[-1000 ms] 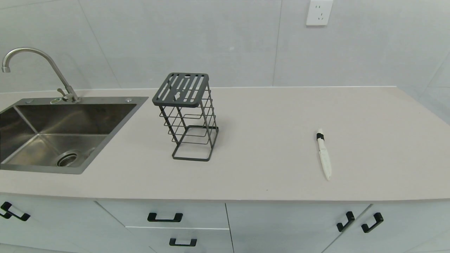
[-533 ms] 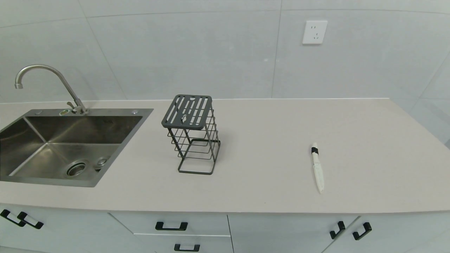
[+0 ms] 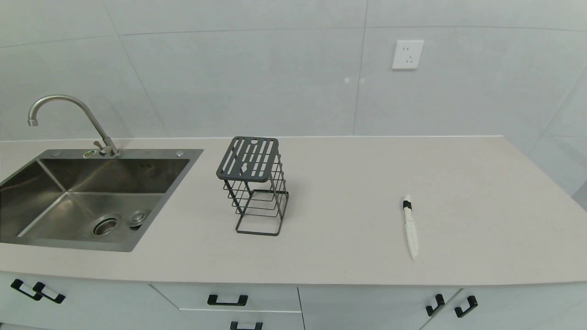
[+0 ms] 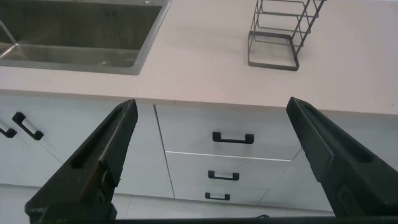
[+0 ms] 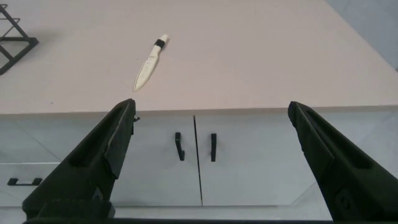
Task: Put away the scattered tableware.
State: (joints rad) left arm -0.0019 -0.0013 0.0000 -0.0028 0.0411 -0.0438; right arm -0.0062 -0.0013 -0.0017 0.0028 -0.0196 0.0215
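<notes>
Lying front-to-back on the counter [image 3: 348,183], the knife [image 5: 150,62] sits ahead of the right gripper [image 5: 211,106], far from the left gripper [image 4: 211,101]; both gape wide.

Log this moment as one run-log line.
white knife: flat on counter, right of wire rack | left gripper: open | right gripper: open

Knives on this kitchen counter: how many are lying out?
1. The white knife with a black band lies on the beige countertop, to the right of the dark wire rack with a slotted top and apart from it. The rack's slots hold none.
</notes>
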